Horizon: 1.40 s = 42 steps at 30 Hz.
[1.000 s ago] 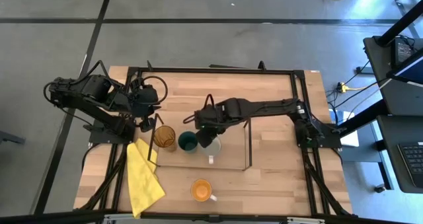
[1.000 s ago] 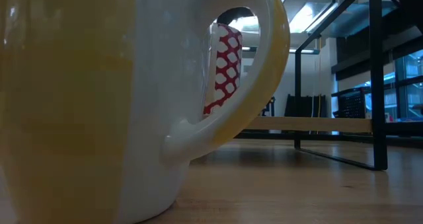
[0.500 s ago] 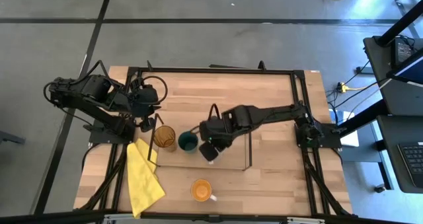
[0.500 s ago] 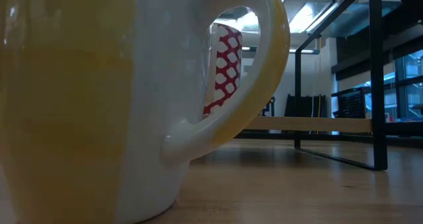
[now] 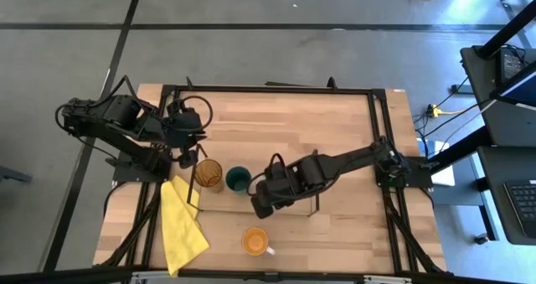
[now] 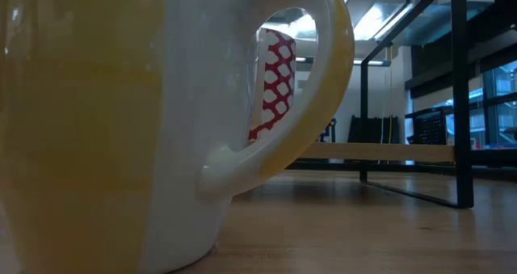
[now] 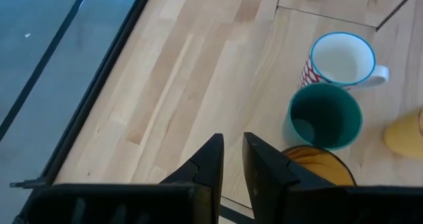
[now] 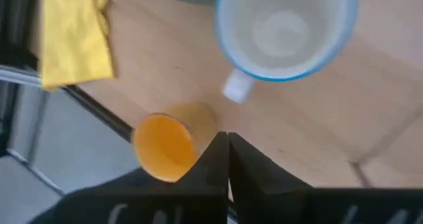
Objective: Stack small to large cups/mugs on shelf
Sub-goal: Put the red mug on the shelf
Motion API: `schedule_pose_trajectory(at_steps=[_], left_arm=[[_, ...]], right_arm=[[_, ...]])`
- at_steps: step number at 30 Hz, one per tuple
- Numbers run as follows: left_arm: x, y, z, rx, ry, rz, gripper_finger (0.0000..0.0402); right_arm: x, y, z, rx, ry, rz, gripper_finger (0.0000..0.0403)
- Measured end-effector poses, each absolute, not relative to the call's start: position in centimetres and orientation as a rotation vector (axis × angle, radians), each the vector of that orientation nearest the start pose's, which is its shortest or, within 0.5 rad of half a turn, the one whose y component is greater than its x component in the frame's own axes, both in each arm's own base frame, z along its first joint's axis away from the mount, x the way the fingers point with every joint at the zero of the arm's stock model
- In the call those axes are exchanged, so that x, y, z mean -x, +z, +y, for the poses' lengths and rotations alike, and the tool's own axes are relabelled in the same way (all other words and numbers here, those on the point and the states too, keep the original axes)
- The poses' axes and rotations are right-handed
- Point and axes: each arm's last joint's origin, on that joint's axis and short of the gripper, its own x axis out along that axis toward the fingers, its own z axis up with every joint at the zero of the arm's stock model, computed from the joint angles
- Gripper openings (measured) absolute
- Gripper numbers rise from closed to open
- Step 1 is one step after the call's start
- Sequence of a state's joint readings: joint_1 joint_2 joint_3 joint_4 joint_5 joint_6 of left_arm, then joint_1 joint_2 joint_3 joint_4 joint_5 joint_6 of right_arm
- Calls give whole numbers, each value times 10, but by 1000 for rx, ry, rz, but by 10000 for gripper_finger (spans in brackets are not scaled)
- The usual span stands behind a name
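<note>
On the shelf point(image 5: 293, 198) an amber tumbler point(image 5: 208, 176), a dark green cup point(image 5: 238, 180) and a white mug with red dots point(image 8: 287, 29) stand in a row. My right arm hides the white mug in the high view. An orange mug point(image 5: 255, 240) stands on the table nearer the front edge. My right gripper point(image 5: 260, 205) is shut and empty, hovering between the white mug and the orange mug point(image 8: 168, 145). My left gripper point(image 7: 231, 151) hangs by the shelf's left end, beside the tumbler point(image 7: 317, 164), its fingers a narrow gap apart and empty.
A yellow cloth point(image 5: 180, 225) lies at the table's near left. Thin black wire frames stand at the shelf's two ends point(image 5: 194, 182) point(image 5: 316, 188). In the low view the orange mug point(image 6: 121, 128) fills the left half. Bare wood lies right of the shelf.
My right gripper has gone from above the white mug toward the table's near edge, rolling its wrist as it went. The white mug has stayed in place on the shelf. My left arm has kept still.
</note>
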<state>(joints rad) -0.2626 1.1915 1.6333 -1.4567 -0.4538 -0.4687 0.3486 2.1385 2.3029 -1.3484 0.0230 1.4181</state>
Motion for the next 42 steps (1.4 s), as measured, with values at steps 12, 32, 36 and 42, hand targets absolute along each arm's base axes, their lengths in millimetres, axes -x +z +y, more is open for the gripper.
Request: schedule_pose_trajectory(at_steps=[12,32,36,42], left_arm=[[-162,426,-30,57,392,914,51],[-162,426,-31,61,392,913,51],[-162,426,-31,62,393,913,51],[-162,426,-31,62,393,913,51]], right_arm=[[-412,307,153,-1059,-624,1117,5],[-417,304,142,-1031,-612,1131,4],[-418,304,140,-1040,-599,1147,4],[-422,300,136,-1048,-576,1164,4]])
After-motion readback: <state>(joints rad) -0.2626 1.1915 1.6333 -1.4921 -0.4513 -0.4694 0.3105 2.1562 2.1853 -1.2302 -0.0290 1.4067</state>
